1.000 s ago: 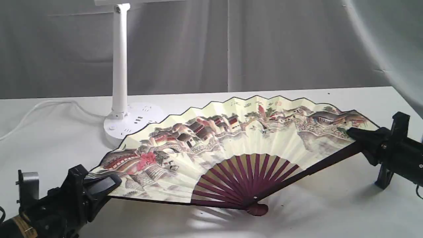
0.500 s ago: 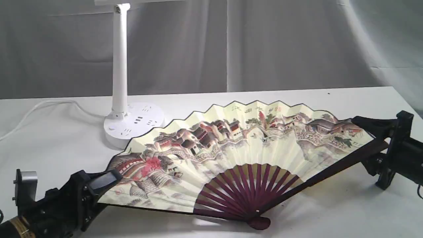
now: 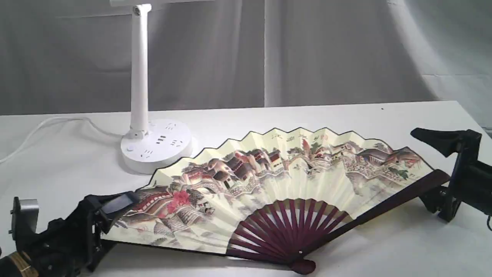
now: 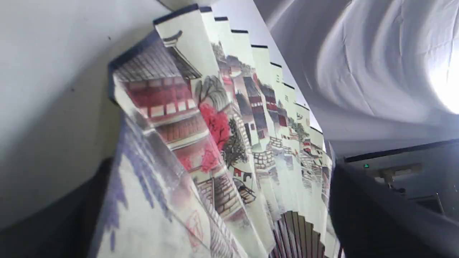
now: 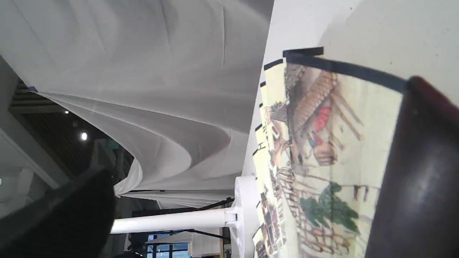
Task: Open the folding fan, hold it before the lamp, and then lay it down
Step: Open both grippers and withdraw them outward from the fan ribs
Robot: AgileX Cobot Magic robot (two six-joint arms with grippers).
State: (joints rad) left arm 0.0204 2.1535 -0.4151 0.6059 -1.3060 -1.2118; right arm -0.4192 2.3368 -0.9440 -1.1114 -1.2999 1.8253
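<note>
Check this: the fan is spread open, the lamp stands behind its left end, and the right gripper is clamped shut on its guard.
One error: the right gripper is open; the exterior view shows its jaws wide apart, the upper one clear above the fan. The fan is spread open, with the lamp behind its left end.

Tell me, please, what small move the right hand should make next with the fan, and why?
Probably draw the right hand straight back, off the folding fan. Its jaws stand open, the upper finger clear above the maroon guard, and the fan lies spread low on the table by the lamp. The guard's end seems to rest near the lower finger, so go slowly.
</note>
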